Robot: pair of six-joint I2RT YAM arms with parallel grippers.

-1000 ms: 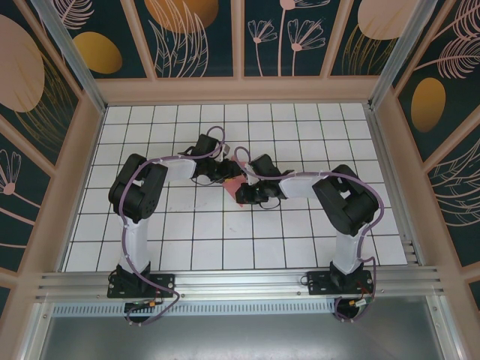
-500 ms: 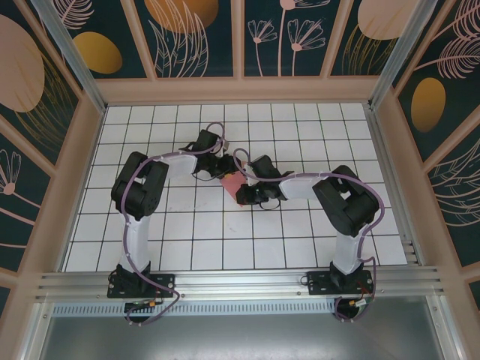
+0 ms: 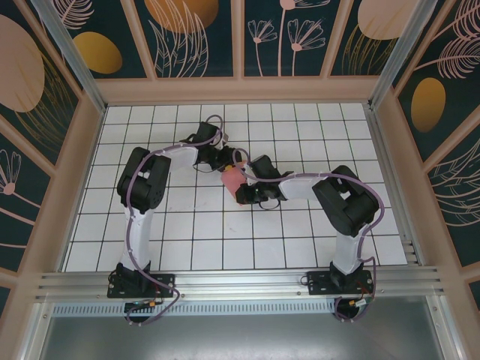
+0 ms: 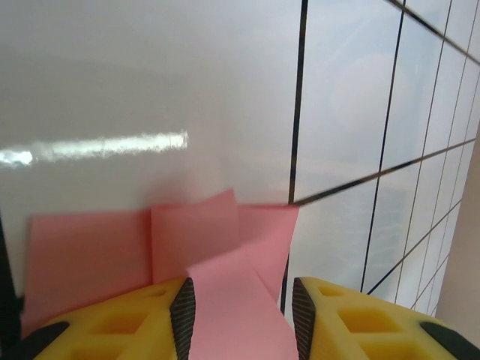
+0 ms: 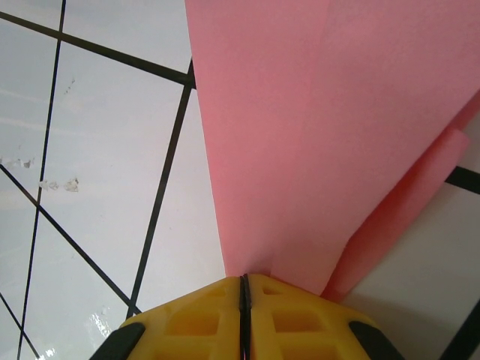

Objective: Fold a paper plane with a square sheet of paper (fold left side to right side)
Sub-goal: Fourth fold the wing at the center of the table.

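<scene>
Left gripper (image 4: 240,307) farther back, astride paper (image 4: 90,255)

Pink paper (image 5: 315,135): far end by left gripper

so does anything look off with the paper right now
The pink sheet is not folded cleanly: in the left wrist view its layers overlap unevenly, with stepped top edges, and in the right wrist view one edge curls over beside the right gripper, which is pinched shut on it. No tear visible.
</scene>
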